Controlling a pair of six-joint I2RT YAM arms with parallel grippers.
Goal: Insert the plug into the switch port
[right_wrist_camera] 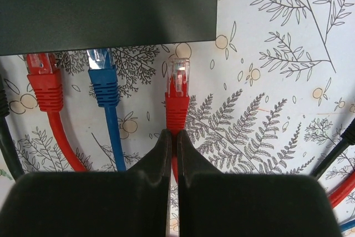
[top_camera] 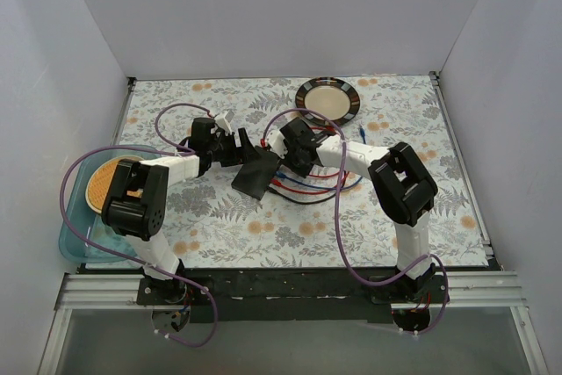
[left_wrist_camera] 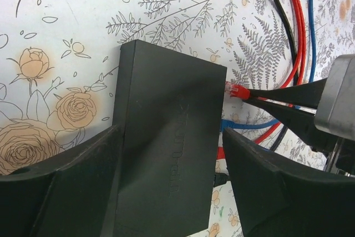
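- Top external view: the black network switch sat askew on the floral tablecloth near mid-table, between the two arms. The left gripper met it from the left and the right gripper from the right. Red, blue and black cables lay in a tangle beside the right arm. A dark-rimmed plate stood at the far edge, and a blue bin at the left edge.
- Left wrist view: the left claw's fingers stood wide apart, one on each long side of the switch. Whether they pressed on it could not be told. The red plug, held in the right claw's tapered tips, had its clear nose right at the switch's edge, near one corner. Blue, red and black leads met the same edge further along.
- Right wrist view: the right claw was closed tight on the red boot just behind the plug. The plug pointed straight at the switch's edge near its end, with a sliver of cloth showing between them. The ports themselves were hidden under that edge. A blue plug and a second red plug lay just beside, their noses at the edge.
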